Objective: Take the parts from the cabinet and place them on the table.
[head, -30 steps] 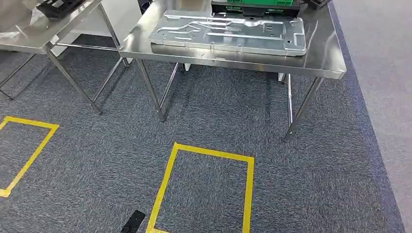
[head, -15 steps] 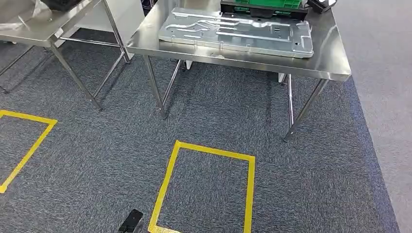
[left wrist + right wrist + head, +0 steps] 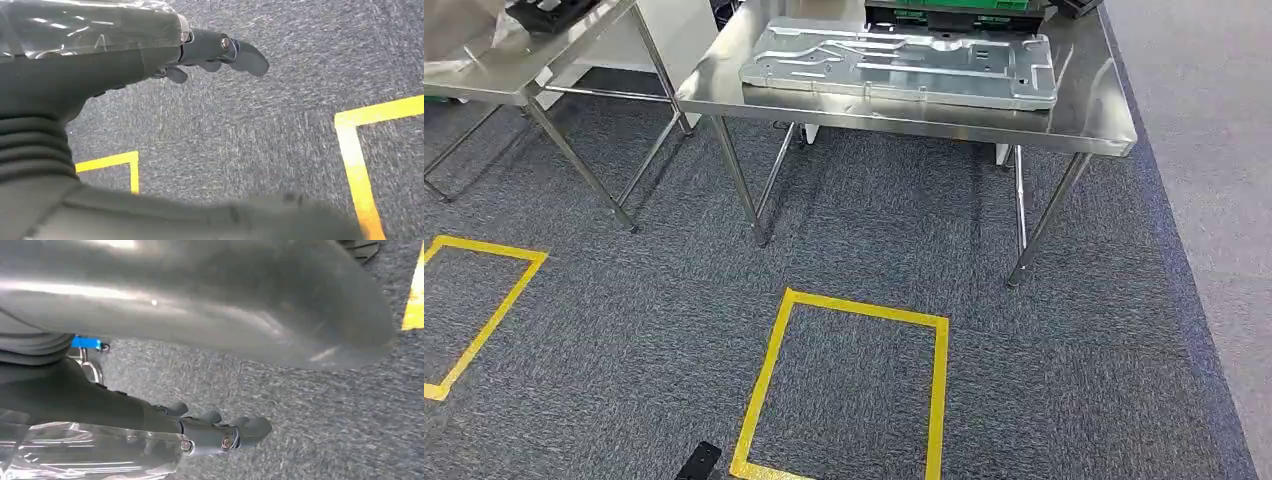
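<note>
A large stamped sheet-metal part [image 3: 904, 62] lies flat on the steel table [image 3: 1084, 125] ahead of me, near its front edge. Behind it stands a green crate [image 3: 949, 6] on a dark base. My left hand [image 3: 215, 50] hangs over the grey carpet with its fingers stretched out and nothing in them. My right hand [image 3: 220, 431] also hangs low above the carpet, its fingers straight and apart, holding nothing. A white cabinet is in sight behind the left table.
A second steel table [image 3: 484, 80] stands at the left with a black tray [image 3: 549, 12] on it. Yellow tape rectangles [image 3: 769, 370] mark the carpet in front of the tables. A lighter grey floor strip [image 3: 1214, 150] runs along the right.
The whole picture sways slightly between frames, so the camera moved. The metal part and the tables keep their places relative to each other.
</note>
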